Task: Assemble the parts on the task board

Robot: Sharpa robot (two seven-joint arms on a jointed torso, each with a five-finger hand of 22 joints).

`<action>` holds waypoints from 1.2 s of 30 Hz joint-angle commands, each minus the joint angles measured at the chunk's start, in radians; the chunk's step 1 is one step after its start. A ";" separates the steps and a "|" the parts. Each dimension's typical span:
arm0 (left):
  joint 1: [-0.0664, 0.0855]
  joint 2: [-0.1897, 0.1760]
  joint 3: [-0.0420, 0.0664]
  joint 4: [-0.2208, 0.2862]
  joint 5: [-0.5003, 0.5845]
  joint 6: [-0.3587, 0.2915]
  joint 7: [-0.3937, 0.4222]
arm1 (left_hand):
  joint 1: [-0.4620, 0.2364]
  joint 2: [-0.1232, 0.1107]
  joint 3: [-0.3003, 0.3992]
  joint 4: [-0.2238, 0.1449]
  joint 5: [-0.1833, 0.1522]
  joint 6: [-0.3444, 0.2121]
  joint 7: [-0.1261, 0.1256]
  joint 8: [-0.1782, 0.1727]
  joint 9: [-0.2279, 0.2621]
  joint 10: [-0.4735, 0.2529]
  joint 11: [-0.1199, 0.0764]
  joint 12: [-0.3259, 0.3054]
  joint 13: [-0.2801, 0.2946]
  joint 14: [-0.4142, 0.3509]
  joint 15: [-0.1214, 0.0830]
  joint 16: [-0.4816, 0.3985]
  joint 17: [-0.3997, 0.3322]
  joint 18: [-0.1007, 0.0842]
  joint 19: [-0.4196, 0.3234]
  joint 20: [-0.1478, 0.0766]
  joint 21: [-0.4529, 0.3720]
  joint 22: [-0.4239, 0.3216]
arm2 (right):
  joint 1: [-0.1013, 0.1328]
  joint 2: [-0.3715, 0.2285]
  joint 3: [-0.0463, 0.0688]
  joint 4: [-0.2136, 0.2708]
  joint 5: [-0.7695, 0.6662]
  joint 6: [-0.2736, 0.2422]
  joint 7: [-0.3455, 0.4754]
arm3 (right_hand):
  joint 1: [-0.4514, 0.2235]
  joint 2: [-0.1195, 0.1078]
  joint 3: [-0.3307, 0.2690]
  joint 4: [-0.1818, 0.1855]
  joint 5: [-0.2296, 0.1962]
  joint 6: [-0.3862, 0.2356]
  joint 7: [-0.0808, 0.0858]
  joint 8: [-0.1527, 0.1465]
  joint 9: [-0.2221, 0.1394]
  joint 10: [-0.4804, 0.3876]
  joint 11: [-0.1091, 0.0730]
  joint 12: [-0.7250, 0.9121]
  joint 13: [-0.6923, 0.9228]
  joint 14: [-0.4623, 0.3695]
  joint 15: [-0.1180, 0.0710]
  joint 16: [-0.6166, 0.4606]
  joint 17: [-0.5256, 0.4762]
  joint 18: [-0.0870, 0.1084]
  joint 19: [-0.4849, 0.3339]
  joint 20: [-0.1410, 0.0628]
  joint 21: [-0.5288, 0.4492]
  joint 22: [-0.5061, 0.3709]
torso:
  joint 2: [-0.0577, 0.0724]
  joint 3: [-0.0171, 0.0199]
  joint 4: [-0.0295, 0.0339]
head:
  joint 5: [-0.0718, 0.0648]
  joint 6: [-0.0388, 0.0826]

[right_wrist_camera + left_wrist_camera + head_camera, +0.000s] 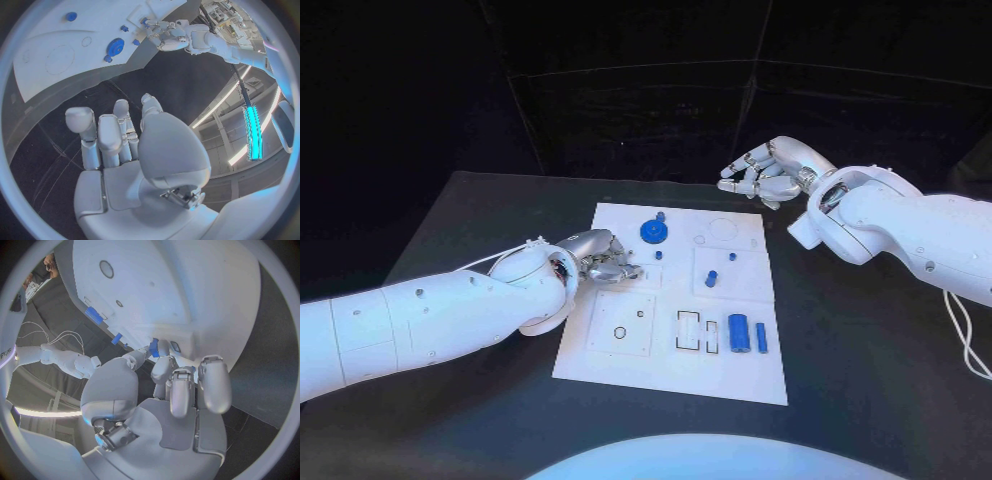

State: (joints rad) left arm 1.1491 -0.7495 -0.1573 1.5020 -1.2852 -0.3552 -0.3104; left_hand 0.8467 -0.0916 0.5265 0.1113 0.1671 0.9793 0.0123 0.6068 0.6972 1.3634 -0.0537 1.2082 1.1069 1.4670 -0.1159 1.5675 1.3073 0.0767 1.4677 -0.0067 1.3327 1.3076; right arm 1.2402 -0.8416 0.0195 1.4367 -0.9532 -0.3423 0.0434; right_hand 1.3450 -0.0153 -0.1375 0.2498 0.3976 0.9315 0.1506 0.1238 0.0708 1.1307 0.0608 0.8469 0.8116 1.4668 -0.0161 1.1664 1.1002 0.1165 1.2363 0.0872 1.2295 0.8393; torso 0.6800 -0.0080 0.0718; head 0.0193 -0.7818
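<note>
The left hand (606, 262) pinches a small blue part (154, 347) over the white board (678, 350); the right hand (769, 170) hovers, fingers curled, grasping nothing.

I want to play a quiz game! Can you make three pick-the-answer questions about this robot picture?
1. Where is the left hand? A) over the board's left side B) off the table C) under the table
2. What colour is the gear? A) red B) blue C) green
3. What does the right hand hold? A) the gear B) the board C) nothing

Answers: 1 A, it reaches over the board's left side. 2 B, it is plainly blue. 3 C, its fingers have nothing in them, beyond the board.
</note>
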 commanded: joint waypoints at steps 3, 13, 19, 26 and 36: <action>0.005 -0.002 0.001 0.004 0.024 0.015 -0.002 | -0.032 0.006 -0.005 0.026 0.006 0.010 0.001 0.001 -0.004 0.009 -0.001 0.009 0.005 0.104 0.003 0.003 0.263 -0.019 0.037 0.003 0.011 0.041 | 0.002 0.002 0.000 -0.001 -0.006 0.001 0.006 | -0.001 0.009 -0.003 0.003 0.007 0.002 -0.003 0.004 -0.001 -0.007 -0.001 -0.004 -0.001 0.011 -0.003 -0.006 -0.001 0.018 -0.005 0.000 -0.006 -0.001 | 0.000 0.0005 0.0000 | -0.001 -0.002; 0.020 -0.006 0.002 0.005 0.038 0.035 -0.002 | -0.048 0.008 -0.009 0.041 0.006 0.013 -0.001 0.001 -0.006 0.013 -0.002 0.015 0.012 0.104 0.003 0.003 0.263 -0.021 0.039 0.002 0.017 0.048 | 0.002 0.003 0.000 -0.002 -0.006 0.002 0.006 | -0.001 0.009 -0.003 0.003 0.007 0.002 -0.003 0.004 -0.001 -0.007 -0.001 -0.004 -0.001 0.011 -0.003 -0.006 -0.001 0.018 -0.005 0.000 -0.006 -0.001 | 0.000 0.0005 0.0000 | -0.002 -0.003; 0.028 -0.003 0.002 0.000 0.045 0.056 -0.002 | -0.049 0.008 -0.009 0.041 0.006 0.013 -0.001 0.001 -0.006 0.013 -0.002 0.015 0.012 0.104 0.003 0.003 0.263 -0.021 0.039 0.002 0.018 0.049 | 0.002 0.004 0.000 -0.002 -0.006 0.002 0.006 | -0.001 0.009 -0.003 0.003 0.007 0.002 -0.003 0.004 -0.001 -0.007 -0.001 -0.004 -0.001 0.011 -0.003 -0.006 -0.001 0.018 -0.005 0.000 -0.006 -0.001 | 0.000 0.0004 -0.0001 | -0.003 -0.003; 0.031 0.002 0.002 -0.007 0.051 0.079 -0.003 | -0.049 0.006 -0.010 0.041 0.005 0.013 -0.001 0.001 -0.006 0.013 -0.002 0.014 0.011 0.104 0.003 0.003 0.263 -0.020 0.039 0.002 0.016 0.047 | 0.002 0.004 0.000 -0.002 -0.006 0.003 0.006 | -0.001 0.009 -0.003 0.003 0.007 0.002 -0.003 0.004 -0.001 -0.007 -0.001 -0.004 -0.001 0.011 -0.003 -0.006 -0.001 0.018 -0.005 0.000 -0.006 -0.001 | 0.000 0.0005 0.0000 | -0.004 -0.004; 0.032 0.006 0.002 -0.013 0.059 0.084 -0.003 | -0.049 0.005 -0.011 0.041 0.004 0.013 -0.001 0.001 -0.006 0.012 -0.002 0.013 0.009 0.104 0.003 0.003 0.263 -0.020 0.038 0.002 0.014 0.046 | 0.002 0.003 0.000 -0.002 -0.006 0.003 0.005 | -0.001 0.009 -0.003 0.003 0.007 0.002 -0.003 0.004 -0.001 -0.007 -0.001 -0.004 -0.001 0.011 -0.003 -0.006 -0.001 0.018 -0.005 0.000 -0.006 -0.001 | 0.000 0.0000 0.0009 | -0.006 -0.004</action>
State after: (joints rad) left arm 1.1795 -0.7446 -0.1557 1.4890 -1.2366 -0.2852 -0.3117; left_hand 0.8043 -0.0860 0.5176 0.1478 0.1670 0.9865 0.0125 0.6070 0.6929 1.3705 -0.0536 1.2199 1.1170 1.4670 -0.1159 1.5675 1.3073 0.0767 1.4677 -0.0067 1.3441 1.3075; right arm 1.2400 -0.8388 0.0194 1.4341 -0.9562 -0.3420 0.0434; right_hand 1.3450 -0.0153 -0.1375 0.2498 0.4012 0.9315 0.1506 0.1238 0.0708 1.1308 0.0608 0.8469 0.8118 1.4668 -0.0161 1.1664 1.1002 0.1165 1.2363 0.0872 1.2295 0.8395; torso 0.6801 -0.0078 0.0719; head 0.0131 -0.7852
